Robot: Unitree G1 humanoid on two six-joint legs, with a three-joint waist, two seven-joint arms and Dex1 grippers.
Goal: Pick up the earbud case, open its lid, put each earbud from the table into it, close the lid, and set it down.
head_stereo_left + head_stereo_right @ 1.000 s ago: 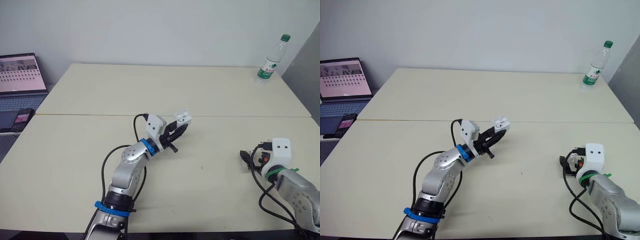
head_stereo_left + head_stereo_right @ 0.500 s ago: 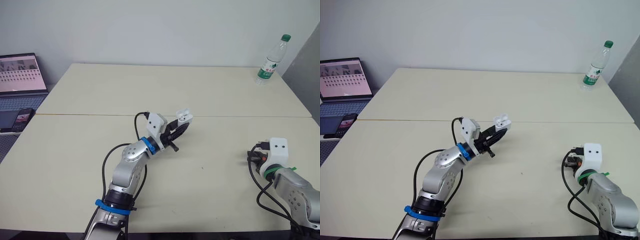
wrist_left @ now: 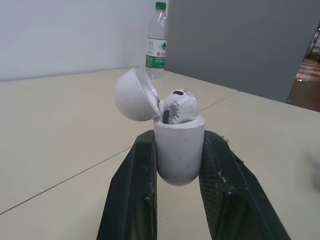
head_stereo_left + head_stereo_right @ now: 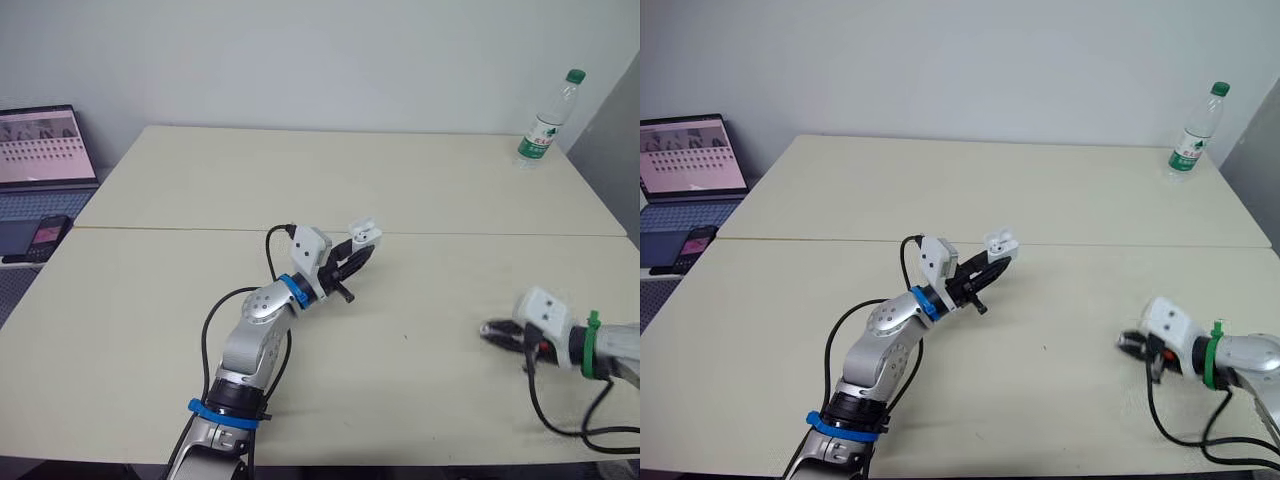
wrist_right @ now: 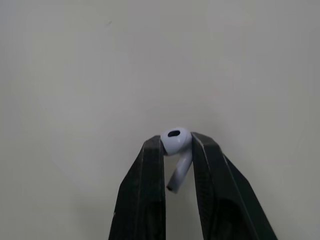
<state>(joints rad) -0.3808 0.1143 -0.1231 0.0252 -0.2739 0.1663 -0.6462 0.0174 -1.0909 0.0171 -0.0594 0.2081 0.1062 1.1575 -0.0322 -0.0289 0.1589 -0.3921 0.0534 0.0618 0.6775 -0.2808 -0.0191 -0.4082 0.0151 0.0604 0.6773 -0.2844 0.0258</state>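
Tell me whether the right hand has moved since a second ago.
Yes. The right hand, gripping an earbud, has come toward the table's front edge: earlier farther back than the dark speck, now about level with it.

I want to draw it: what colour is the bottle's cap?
The bottle's cap is green, clearest in the left wrist view.

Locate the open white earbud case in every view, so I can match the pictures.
Left eye view: white earbud case, lid open, mid-table in the left pincer.
Right eye view: same spot.
Left wrist view: clamped between the black fingers.
Right wrist view: the right pincer grips a loose white earbud instead.
Shared landmark: green-capped clear plastic bottle.
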